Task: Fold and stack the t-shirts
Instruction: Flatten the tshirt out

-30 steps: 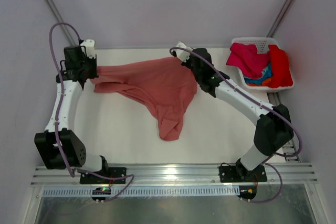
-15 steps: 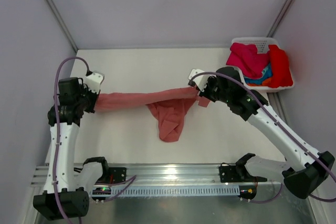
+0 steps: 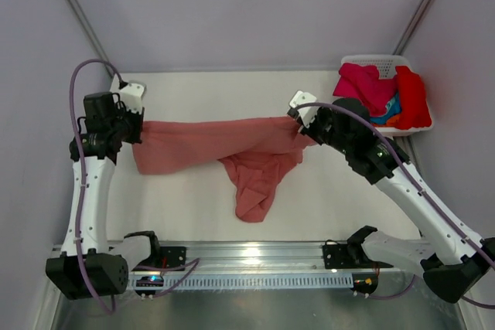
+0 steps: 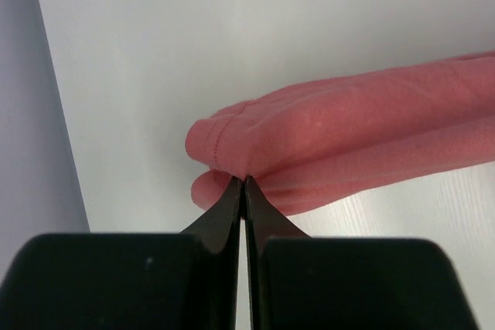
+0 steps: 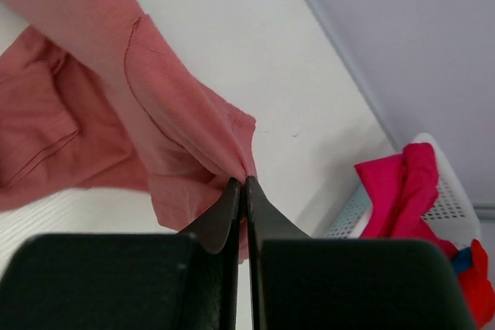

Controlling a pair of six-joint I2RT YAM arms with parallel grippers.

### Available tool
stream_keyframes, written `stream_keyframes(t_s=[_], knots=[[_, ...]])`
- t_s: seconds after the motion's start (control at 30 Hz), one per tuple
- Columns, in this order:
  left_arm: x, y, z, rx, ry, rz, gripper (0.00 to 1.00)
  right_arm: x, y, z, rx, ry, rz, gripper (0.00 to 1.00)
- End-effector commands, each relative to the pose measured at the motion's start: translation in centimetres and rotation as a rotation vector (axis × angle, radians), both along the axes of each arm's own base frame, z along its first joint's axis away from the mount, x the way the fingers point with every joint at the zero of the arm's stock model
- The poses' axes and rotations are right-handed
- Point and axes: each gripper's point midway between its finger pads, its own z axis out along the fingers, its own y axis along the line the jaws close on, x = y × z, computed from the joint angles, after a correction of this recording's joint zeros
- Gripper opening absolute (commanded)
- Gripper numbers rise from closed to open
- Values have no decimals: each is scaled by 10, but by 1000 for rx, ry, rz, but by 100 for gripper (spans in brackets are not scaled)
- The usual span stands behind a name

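A salmon pink t-shirt (image 3: pixel 216 141) hangs stretched between my two grippers over the middle of the table, and its lower part (image 3: pixel 255 183) sags down onto the white surface. My left gripper (image 3: pixel 138 127) is shut on the shirt's left end (image 4: pixel 255 141), pinching a fold of cloth at its tips (image 4: pixel 244 182). On the other side, the right gripper (image 3: pixel 300 130) is shut on the shirt's right edge (image 5: pixel 193 121), with cloth caught between its tips (image 5: pixel 246 181). More t-shirts, magenta (image 3: pixel 363 86), bright red (image 3: pixel 414 98), blue and orange, lie piled in the basket.
A white plastic basket (image 3: pixel 383 59) stands at the back right corner of the table; it also shows in the right wrist view (image 5: pixel 433 168). Grey walls close in on the left, back and right. A metal rail (image 3: pixel 255 253) runs along the near edge.
Both grippers have carried the pink t-shirt from the back toward the near side, then back a little. The taut band of cloth has slackened and spread wider again.
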Motion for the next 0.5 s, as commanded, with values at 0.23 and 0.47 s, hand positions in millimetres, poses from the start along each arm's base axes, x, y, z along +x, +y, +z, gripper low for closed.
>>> stream_keyframes(t_s=[0.23,0.47], knots=[[115,27,96,-129,-252,239,0,97,-30,142,120,-432,-432,3],[150,49,122,-62,-342,303,0,118,-31,182,98,-547,-480,3]])
